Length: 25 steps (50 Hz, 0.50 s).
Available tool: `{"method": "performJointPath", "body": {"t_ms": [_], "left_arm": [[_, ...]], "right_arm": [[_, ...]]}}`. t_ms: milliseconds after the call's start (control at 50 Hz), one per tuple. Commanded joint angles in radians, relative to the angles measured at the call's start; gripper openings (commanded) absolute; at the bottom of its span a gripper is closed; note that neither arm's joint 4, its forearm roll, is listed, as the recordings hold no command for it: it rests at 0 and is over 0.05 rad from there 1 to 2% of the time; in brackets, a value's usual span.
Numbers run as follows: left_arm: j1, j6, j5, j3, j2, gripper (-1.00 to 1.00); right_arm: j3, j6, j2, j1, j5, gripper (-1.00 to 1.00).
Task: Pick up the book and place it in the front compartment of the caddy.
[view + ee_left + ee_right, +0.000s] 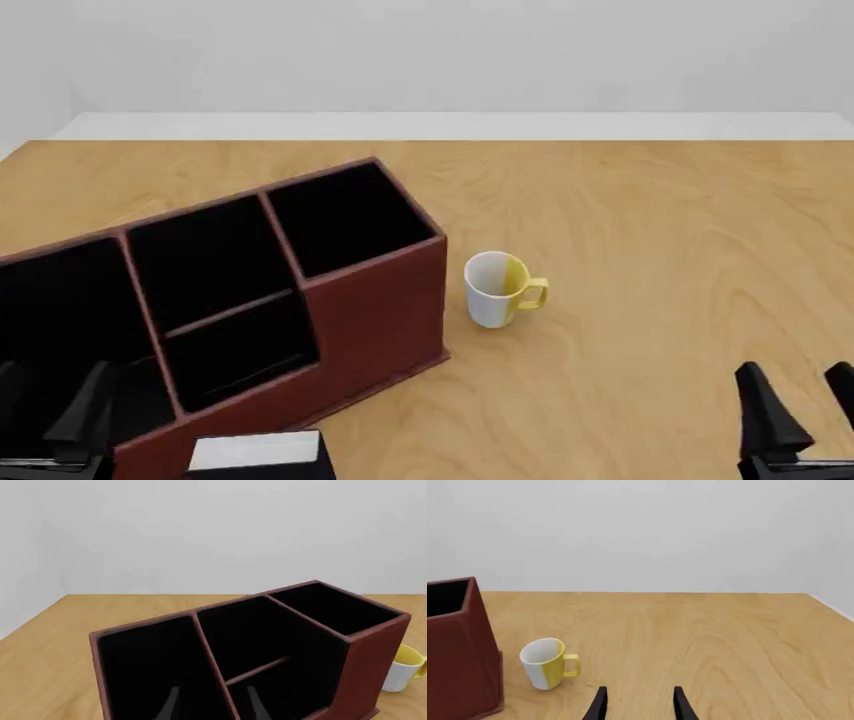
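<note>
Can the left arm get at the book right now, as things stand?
Probably yes: the book lies on the table just in front of the caddy, close beside the open left gripper, and nothing covers it.

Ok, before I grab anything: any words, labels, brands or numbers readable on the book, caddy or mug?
None can be read.
Book: white lined page edges and black cover, no text showing.
Caddy: plain red-brown walls, black inside, no label.
Mug: white and yellow, no print or logo in any view.
</note>
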Motion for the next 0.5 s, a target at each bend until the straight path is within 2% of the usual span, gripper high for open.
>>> {"method": "performJointPath", "body": {"t_ms": [20,360,500], "left_arm": [[0.000,0.000,0.000,0.000,0.000,1.00],[0.000,0.000,0.000,0.000,0.000,1.00],[0.000,0.000,0.000,0.000,0.000,1.00]], "right_arm": [[-0.003,0.014,0.006,0.010,-0.006,1.00],[-0.017,0.016,0.006,0.030,0.002,1.00],[-0.049,0.029,0.052,0.030,-0.003,1.00]]}}
